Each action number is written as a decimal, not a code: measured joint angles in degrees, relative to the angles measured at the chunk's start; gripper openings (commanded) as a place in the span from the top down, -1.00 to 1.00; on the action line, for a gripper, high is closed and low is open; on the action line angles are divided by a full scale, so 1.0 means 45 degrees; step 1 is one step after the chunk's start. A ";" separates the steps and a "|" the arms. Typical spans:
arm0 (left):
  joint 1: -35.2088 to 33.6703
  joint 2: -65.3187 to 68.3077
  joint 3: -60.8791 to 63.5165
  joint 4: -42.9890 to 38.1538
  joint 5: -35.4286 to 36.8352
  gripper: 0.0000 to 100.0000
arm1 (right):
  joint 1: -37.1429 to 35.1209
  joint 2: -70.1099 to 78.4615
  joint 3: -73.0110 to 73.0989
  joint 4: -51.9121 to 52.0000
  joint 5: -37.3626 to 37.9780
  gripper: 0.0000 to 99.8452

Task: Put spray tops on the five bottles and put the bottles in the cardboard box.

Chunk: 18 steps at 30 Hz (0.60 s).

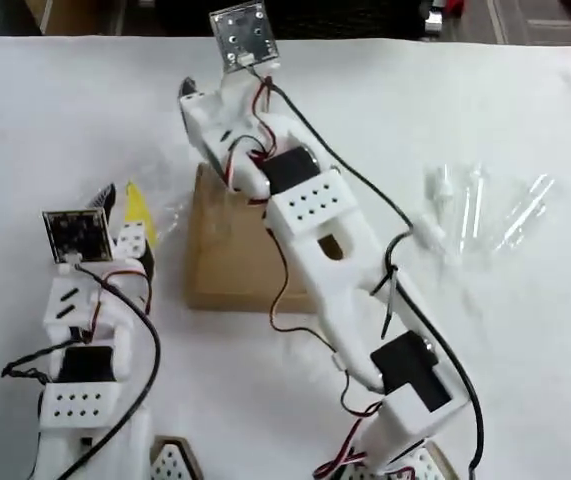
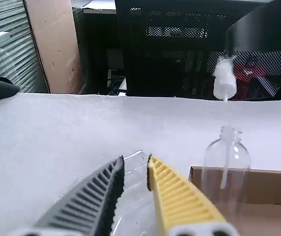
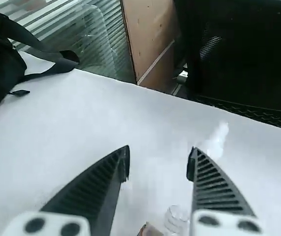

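My left tool (image 2: 135, 160) is nearly shut on nothing, and a bottle (image 2: 130, 206) lies on the table (image 2: 56, 132) past its tips. The bottle is clear, thin and light. It would squash or slip, so I should hold its round middle softly.

Next comes 1 box (image 2: 268, 187). By its corner stands a 2nd bottle (image 2: 227, 155). I cannot tell if it is in the box or beside it. 1 spray top (image 2: 224, 81) sits high over its neck. Its thin tube hangs down inside, and it is not pushed on yet. The tube bends, so the white head is the place to hold.

My right tool (image 3: 158, 150) is wide open above it.

Far off on my right lies a heap (image 1: 485, 205) of clear bottles, maybe 3. I cannot count them well.
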 measured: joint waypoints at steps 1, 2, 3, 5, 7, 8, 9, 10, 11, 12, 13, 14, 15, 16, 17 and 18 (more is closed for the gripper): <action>0.0000 0.0000 0.0000 0.0000 -0.0020 0.83 | 0.0000 0.0000 0.0000 0.0000 0.0000 0.67; 0.0000 0.0000 0.0000 0.0000 -0.0039 0.83 | -0.0020 0.0000 0.0000 0.0000 0.0000 0.67; 0.0000 0.0000 0.0000 0.0000 -0.0078 0.83 | -0.0020 0.0000 0.0000 0.0000 0.0000 0.67; 0.0000 0.0000 0.0000 0.0000 -0.0078 0.83 | 0.0039 0.0000 0.0000 0.0000 0.0000 0.67; 0.0000 0.0000 0.0000 0.0000 -0.0078 0.83 | 0.0039 0.0000 0.0000 0.0000 -0.0039 0.67; 0.0000 0.0000 0.0000 0.0000 -0.0078 0.83 | 0.0039 0.0000 0.0000 0.0000 -0.0039 0.67; 0.0000 0.0000 0.0000 0.0000 -0.0078 0.83 | 0.0020 0.0000 0.0000 0.0000 -0.0039 0.67; 0.0000 0.0000 0.0000 0.0000 -0.0078 0.83 | 0.0020 0.0000 0.0000 0.0000 -0.0039 0.67; 0.0000 0.0000 0.0000 0.0000 -0.0078 0.83 | 0.0020 0.0000 0.0000 0.0000 -0.0039 0.67; 0.0000 0.0000 0.0000 0.0000 -0.0078 0.83 | 0.0039 0.0000 0.0000 0.0000 -0.0039 0.67; 0.0000 0.0000 0.0000 0.0000 -0.0078 0.83 | 0.0117 0.0000 0.0000 0.0000 -0.0039 0.67; 0.0000 0.0000 0.0000 0.0000 -0.0078 0.83 | 0.0234 0.0000 0.0000 0.0000 -0.0039 0.67; 0.0000 0.0000 0.0000 0.0000 -0.0078 0.83 | 0.0449 0.0000 0.0000 0.0000 -0.0039 0.67; 0.0000 0.0000 0.0000 0.0000 -0.0078 0.83 | 0.0664 0.0000 0.0000 0.0000 -0.0039 0.67; 0.0000 0.0000 0.0000 0.0000 -0.0078 0.83 | 0.0899 0.0000 0.0000 0.0000 -0.0039 0.67; 0.0000 0.0000 0.0000 0.0000 -0.0078 0.83 | 0.1153 0.0000 0.0000 0.0000 -0.0039 0.67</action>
